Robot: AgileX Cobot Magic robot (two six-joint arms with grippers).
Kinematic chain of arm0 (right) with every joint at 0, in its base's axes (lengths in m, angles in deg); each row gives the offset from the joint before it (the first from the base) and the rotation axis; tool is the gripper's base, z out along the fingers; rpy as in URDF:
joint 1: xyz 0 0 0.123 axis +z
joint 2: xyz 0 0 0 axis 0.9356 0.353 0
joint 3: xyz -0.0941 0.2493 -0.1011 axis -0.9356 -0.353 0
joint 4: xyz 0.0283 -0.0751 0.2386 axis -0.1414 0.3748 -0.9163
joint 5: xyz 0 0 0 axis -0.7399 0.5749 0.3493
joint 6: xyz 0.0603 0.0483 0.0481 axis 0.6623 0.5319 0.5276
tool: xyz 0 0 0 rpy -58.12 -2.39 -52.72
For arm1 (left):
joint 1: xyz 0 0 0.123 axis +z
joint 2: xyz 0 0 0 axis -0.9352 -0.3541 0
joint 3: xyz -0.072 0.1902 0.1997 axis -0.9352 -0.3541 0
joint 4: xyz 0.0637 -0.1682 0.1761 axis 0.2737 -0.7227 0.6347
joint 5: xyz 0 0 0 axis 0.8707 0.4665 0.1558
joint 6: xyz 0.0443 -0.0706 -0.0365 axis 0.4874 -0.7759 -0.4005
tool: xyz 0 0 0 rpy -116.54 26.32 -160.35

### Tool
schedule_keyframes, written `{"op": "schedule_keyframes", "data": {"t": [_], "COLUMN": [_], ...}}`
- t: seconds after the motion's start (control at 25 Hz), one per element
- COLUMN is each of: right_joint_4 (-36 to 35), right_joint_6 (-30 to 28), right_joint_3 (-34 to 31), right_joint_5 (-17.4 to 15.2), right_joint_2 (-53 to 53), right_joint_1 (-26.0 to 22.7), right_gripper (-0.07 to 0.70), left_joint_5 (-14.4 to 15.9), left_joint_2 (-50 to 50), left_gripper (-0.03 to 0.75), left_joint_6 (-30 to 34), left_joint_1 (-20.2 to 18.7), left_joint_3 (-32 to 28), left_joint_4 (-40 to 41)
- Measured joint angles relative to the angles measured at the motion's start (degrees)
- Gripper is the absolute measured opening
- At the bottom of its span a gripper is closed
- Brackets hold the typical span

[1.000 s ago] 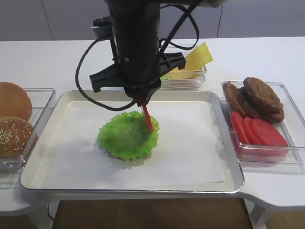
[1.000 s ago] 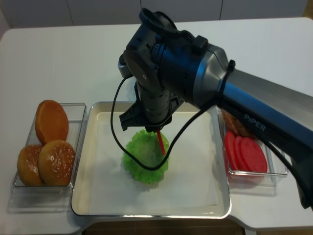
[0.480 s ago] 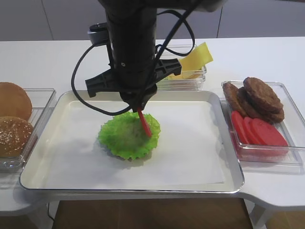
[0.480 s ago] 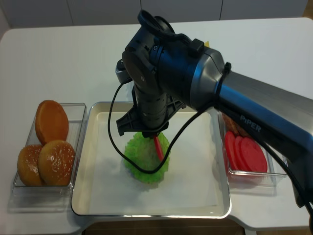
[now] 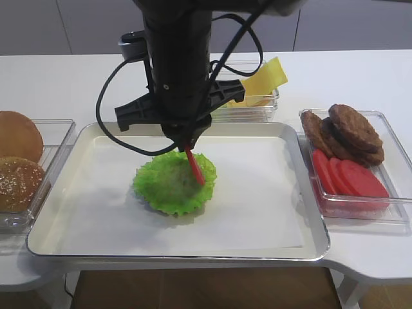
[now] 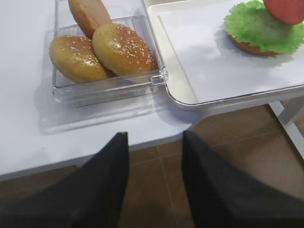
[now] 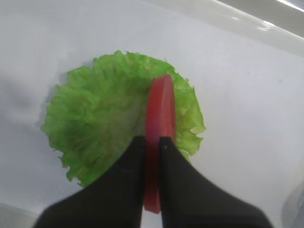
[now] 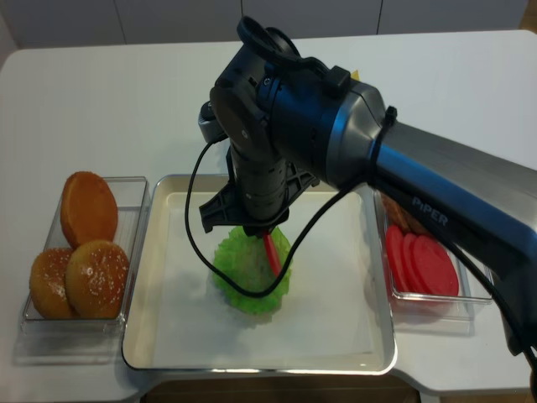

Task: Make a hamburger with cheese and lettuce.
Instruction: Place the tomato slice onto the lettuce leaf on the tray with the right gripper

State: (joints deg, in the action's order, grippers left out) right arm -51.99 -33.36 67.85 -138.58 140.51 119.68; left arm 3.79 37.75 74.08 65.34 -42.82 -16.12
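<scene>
Lettuce (image 5: 172, 182) lies mid-tray (image 5: 257, 248) on a bun half, and the right gripper (image 7: 152, 142), shut on an upright tomato slice (image 7: 159, 128), has sunk closer over it, so release seems near; the left gripper (image 6: 154, 156) hangs open off the tray's left corner.

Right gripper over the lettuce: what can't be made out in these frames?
- Whether the tomato slice touches the lettuce: the wrist view looks straight down its edge, and the high views show its lower end only from above.
- Cheese: mostly behind the arm in the first high view, so its count is unclear.
- What lies under the lettuce: only a bun edge shows, left wrist view.
- Left gripper: fingertips show only in the left wrist view.
</scene>
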Motion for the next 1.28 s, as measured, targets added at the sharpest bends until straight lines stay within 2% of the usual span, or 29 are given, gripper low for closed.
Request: {"op": "schedule_keyframes", "data": {"t": [0.76, 0.88, 1.12, 1.28], "right_joint_4": [-1.8, -2.3, -2.6, -2.9], "right_joint_6": [0.0, 0.0, 0.0, 0.0], "right_joint_3": [0.0, 0.0, 0.0, 0.0], "right_joint_5": [0.1, 0.1, 0.1, 0.1], "right_joint_2": [0.0, 0.0, 0.0, 0.0], "right_joint_1": [0.0, 0.0, 0.0, 0.0], "right_gripper": [0.08, 0.127, 0.3, 0.349], "left_joint_5": [0.0, 0.0, 0.0, 0.0], "left_joint_2": [0.0, 0.0, 0.0, 0.0], "left_gripper": [0.283, 0.283, 0.283, 0.283], "left_joint_6": [0.0, 0.0, 0.0, 0.0], "left_joint_1": [0.0, 0.0, 0.0, 0.0], "left_joint_3": [0.0, 0.0, 0.0, 0.0], "left_joint_4": [0.0, 0.0, 0.0, 0.0]}}
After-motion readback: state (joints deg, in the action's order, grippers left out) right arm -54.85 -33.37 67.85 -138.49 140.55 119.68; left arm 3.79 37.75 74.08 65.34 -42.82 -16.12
